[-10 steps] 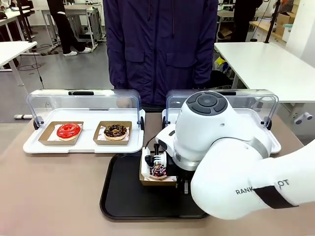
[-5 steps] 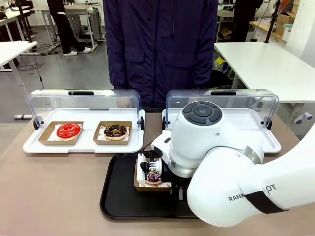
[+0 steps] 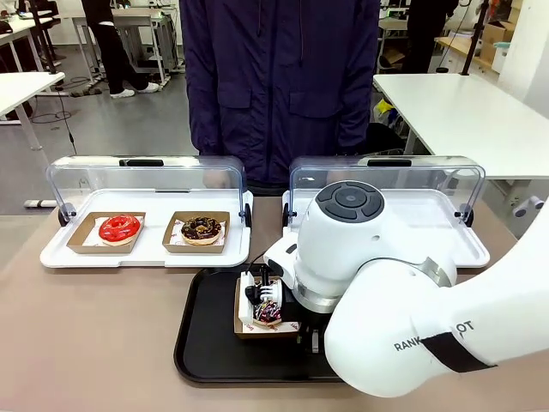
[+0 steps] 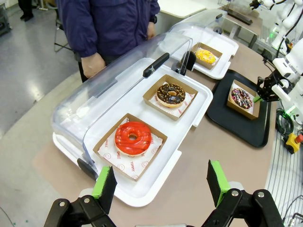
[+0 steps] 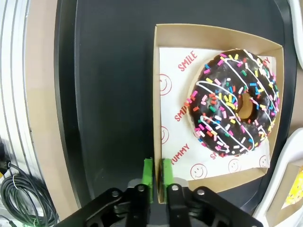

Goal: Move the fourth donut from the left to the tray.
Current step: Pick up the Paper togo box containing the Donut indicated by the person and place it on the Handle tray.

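Liner print: "SMILE", "YUMMY" | right gripper point(image 5: 157, 182) clamped on donut point(image 5: 234, 101) carton edge, over tray point(image 5: 109, 94) | left gripper point(image 4: 161, 182) apart | red donut point(image 4: 133, 137) beneath.

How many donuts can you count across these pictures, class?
4. Red donut and nut-sprinkled chocolate donut on the near white tray; yellow donut on the far one; drizzled chocolate donut on the black tray. None appear hidden.

Robotics lab: white worktables point(image 3: 463, 112) (another arm point(image 4: 289, 19) beyond).
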`<state>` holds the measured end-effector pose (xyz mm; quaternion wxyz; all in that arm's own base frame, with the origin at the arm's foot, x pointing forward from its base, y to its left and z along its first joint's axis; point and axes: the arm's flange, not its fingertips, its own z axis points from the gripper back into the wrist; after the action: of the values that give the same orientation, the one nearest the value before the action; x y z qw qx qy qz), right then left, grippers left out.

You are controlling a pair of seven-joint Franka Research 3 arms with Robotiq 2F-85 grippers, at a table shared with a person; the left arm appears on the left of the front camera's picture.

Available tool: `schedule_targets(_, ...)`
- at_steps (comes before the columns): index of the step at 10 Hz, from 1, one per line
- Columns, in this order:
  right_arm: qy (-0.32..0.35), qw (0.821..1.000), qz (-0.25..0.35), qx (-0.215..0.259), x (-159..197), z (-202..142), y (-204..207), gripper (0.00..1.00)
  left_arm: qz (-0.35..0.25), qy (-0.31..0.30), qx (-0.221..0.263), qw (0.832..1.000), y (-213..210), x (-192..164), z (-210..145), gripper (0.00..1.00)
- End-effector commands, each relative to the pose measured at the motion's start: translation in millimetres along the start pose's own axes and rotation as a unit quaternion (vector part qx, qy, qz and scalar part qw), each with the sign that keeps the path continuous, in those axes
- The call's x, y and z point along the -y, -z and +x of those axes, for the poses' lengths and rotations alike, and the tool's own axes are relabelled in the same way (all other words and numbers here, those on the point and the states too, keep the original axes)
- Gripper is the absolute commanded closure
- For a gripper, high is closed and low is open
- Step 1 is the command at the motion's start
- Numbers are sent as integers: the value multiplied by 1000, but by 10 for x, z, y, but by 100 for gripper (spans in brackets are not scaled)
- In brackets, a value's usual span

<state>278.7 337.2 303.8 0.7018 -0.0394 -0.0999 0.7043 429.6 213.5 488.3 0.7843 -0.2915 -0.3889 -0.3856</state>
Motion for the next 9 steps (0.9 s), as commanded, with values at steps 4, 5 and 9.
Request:
schedule_targets(4,10,999,21,25,-75,-175,-349,18,-1,3,4,1000,-9,14,19,0)
schedule_targets(5,14,999,23,28,-59,-194,-463,8,-1,3,4,1000,-9,14,19,0)
schedule_targets(9,15,999,35,36,-25,-250,-758,0,-1,3,4,1000,-9,14,19,0)
